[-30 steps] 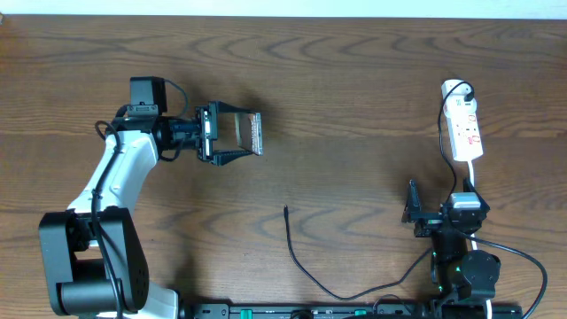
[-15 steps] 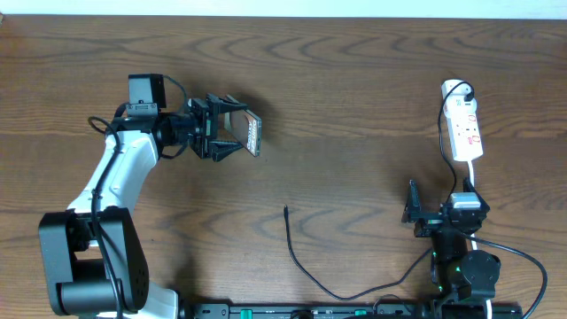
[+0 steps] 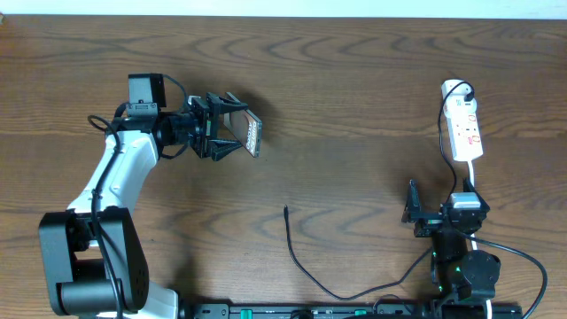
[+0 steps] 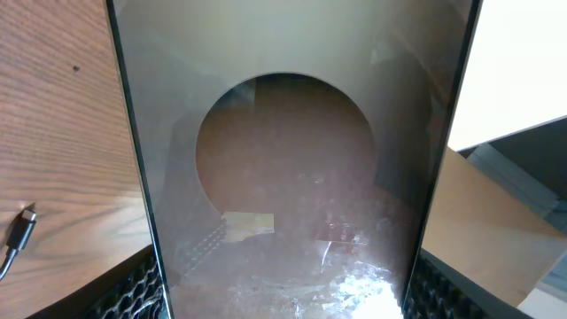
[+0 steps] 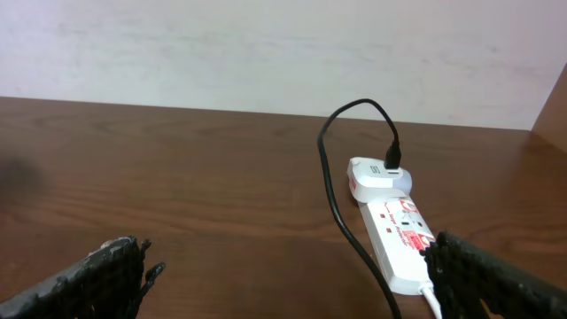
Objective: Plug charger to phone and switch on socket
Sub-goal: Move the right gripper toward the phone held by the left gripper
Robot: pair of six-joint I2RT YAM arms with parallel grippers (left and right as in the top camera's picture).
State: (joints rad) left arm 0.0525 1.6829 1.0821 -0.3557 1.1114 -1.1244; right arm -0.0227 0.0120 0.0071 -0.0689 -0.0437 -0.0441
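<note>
My left gripper is shut on the phone and holds it tilted above the table at the left. In the left wrist view the phone's glossy dark face fills the frame between the two fingers. The charger, a thin black cable, lies on the table at front centre, its plug tip pointing away from me; the tip also shows in the left wrist view. The socket, a white power strip, lies at the far right and also shows in the right wrist view. My right gripper is open and empty, near the front right.
A black cable runs from a white adapter at the strip's far end. A white cord leaves the strip toward the right arm's base.
My left wrist has rotated, turning the phone from a flat, broadside pose to a tilted one, most of it a second ago. The right arm and the cable have not moved.
</note>
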